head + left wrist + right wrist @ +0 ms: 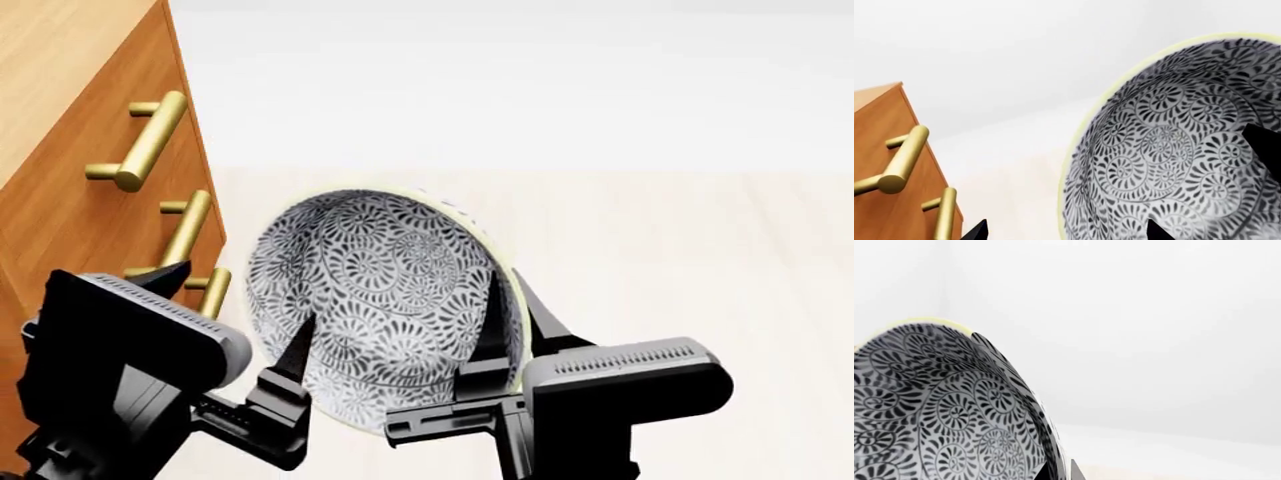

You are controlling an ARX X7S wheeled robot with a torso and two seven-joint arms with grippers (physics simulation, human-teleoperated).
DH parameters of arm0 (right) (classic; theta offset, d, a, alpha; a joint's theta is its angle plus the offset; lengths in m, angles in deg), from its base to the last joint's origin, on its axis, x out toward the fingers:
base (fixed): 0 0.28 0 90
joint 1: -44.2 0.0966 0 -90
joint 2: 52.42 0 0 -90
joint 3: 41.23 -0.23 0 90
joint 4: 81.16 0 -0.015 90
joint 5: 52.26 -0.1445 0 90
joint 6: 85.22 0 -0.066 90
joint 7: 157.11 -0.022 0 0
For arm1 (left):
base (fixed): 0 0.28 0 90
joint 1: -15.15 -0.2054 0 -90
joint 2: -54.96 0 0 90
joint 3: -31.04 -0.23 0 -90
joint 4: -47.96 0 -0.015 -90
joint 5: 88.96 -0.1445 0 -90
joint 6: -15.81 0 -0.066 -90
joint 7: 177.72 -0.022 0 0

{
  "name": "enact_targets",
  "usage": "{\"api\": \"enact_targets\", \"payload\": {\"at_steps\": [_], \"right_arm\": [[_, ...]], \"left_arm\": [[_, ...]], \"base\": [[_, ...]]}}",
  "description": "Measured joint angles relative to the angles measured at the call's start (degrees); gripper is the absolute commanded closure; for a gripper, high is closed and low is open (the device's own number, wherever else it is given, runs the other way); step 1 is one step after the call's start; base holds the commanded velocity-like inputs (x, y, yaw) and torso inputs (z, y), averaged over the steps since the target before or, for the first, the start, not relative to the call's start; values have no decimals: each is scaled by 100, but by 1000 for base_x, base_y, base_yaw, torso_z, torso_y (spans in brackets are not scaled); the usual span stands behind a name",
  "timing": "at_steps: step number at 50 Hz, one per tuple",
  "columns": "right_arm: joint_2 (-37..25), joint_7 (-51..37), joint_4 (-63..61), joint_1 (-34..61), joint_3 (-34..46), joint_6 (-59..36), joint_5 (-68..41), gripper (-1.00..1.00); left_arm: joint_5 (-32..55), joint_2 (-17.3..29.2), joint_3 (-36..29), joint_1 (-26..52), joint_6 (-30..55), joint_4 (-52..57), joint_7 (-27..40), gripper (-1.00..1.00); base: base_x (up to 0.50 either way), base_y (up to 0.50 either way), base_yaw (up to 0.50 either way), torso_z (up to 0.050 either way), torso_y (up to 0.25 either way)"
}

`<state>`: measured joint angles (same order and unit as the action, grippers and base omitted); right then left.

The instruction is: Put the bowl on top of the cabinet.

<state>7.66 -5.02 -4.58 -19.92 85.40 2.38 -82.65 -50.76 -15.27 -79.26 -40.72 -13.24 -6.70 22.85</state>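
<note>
My right pincer (511, 310) was clamped on the rim of the bowl (380, 300), one finger inside and one outside the wall. In the head view my left pincer (287, 375) had a dark finger against the bowl's other side, but I could not tell whether it truly gripped there or only touched. The bowl hung tilted between my two arms, its patterned inside turned toward my head, off the floor (694, 250) and just beside the cabinet (67, 190), near its brass handles (144, 140) and below the lighter top.

In my left wrist view the bowl (1174, 150) filled one side, dark fingertips (1261, 142) lay over its inside, and the cabinet (884, 135) with two handles (904, 160) stood apart from it.

In my right wrist view the bowl (934, 410) rose close against a white wall (1134, 330).
</note>
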Motion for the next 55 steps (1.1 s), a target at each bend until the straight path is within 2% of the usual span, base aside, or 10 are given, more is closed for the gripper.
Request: {"api": "enact_targets", "payload": {"at_steps": [44, 45, 55], "right_arm": [[-27, 2, -11, -45, 24, 51, 31, 100], [-28, 2, -12, -47, 24, 53, 32, 100], [-19, 36, -12, -58, 42, 78, 35, 100]], "left_arm": [[-251, 36, -295, 119, -568, -877, -310, -100], [-253, 37, -300, 120, -576, -884, -314, 100], [-132, 50, -390, 83, -677, -884, -401, 100]], "base": [[0, 0, 0, 0, 0], [0, 0, 0, 0, 0], [0, 0, 0, 0, 1]]}}
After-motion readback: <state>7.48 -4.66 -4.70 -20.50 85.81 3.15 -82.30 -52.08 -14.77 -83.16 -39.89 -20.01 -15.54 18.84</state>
